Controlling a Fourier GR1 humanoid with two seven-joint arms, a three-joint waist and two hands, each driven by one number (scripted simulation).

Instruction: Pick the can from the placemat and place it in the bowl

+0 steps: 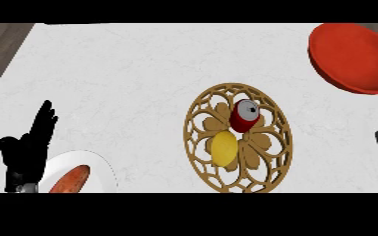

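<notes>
Head view: straight, empty fingers are shown on the left hand (29,140) resting at eight o'clock, the right hand is unseen, and the can (245,115), upright on the placemat (199,145) beside a lemon (224,148), is best gripped clear of it, then carried to the bowl (347,57) at two o'clock.

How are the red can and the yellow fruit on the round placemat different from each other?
The can is red with a grey metal top; the lemon is plain yellow. The can is a cylinder, the lemon an oval. The can lies farther from the robot, the lemon nearer. Both rest side by side on the wooden placemat, untouched by any hand.
</notes>
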